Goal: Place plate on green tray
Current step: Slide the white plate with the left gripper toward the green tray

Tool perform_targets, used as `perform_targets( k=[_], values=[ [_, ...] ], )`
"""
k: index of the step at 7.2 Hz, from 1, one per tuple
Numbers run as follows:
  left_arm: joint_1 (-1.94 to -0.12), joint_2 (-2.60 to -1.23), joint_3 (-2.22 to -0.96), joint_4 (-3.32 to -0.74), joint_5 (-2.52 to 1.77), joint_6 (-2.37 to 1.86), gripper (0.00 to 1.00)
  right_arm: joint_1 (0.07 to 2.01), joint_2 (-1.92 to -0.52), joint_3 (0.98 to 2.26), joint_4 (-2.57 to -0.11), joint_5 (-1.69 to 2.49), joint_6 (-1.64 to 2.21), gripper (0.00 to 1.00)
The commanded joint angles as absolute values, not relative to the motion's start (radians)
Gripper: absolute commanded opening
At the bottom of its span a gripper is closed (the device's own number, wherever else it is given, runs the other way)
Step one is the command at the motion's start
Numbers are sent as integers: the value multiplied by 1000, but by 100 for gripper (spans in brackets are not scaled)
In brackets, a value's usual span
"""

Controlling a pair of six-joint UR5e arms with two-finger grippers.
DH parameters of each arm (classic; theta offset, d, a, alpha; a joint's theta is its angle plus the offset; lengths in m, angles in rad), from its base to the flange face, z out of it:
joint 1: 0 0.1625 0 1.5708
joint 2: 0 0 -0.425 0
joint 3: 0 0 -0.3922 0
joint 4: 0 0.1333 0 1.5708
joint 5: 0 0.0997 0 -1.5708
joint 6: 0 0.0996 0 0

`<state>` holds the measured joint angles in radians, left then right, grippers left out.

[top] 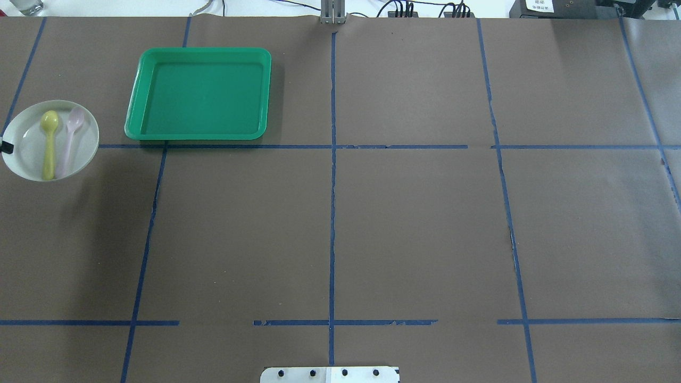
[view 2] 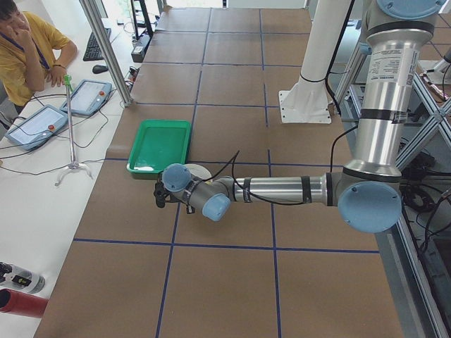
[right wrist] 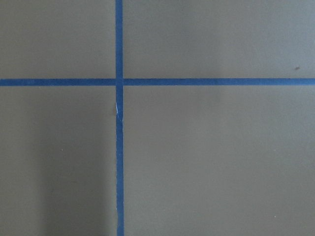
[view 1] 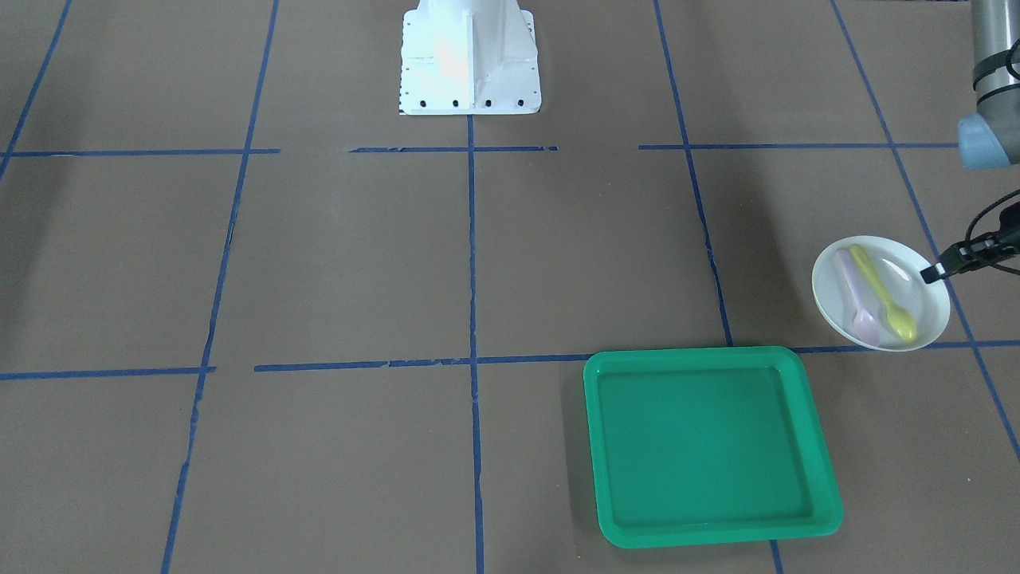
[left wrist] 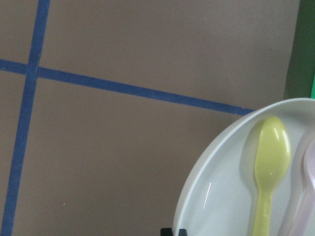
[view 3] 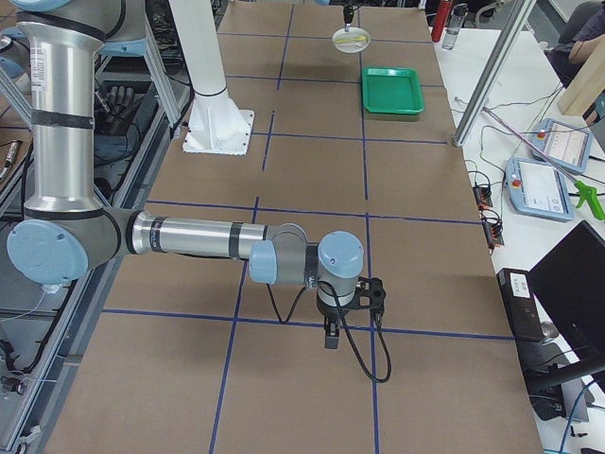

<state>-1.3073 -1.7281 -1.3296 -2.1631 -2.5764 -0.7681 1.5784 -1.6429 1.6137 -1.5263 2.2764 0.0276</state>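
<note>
A white plate (view 1: 916, 279) holds a yellow spoon (view 1: 880, 293) and a lilac spoon (view 1: 857, 299). My left gripper (view 1: 932, 273) is shut on the plate's rim, on the side away from the tray. The plate casts a shadow and seems a little above the table. In the overhead view the plate (top: 26, 149) is left of the green tray (top: 199, 96), apart from it. The green tray (view 1: 709, 446) is bare. The left wrist view shows the plate's rim (left wrist: 206, 182) and the fingertips (left wrist: 173, 231). My right gripper (view 3: 331, 339) hangs over bare table far away; I cannot tell its state.
The table is brown paper with a blue tape grid. The robot's white base (view 1: 468, 60) stands at the middle of the robot's side. An operator (view 2: 25, 49) sits at a side desk with pendants (view 2: 35, 127).
</note>
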Motion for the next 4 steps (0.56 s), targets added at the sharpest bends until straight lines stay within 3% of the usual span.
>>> perform_targets(
  k=[1, 4],
  values=[
    [-1299, -1880, -1202, -2163, -2573, -837, 0, 1578, -1643, 1614, -1526, 2276, 28, 100],
    [-1226, -2021, -1106, -2164, -2574, -921, 0, 1578, -1643, 1614, -1526, 2276, 28, 100]
  ],
)
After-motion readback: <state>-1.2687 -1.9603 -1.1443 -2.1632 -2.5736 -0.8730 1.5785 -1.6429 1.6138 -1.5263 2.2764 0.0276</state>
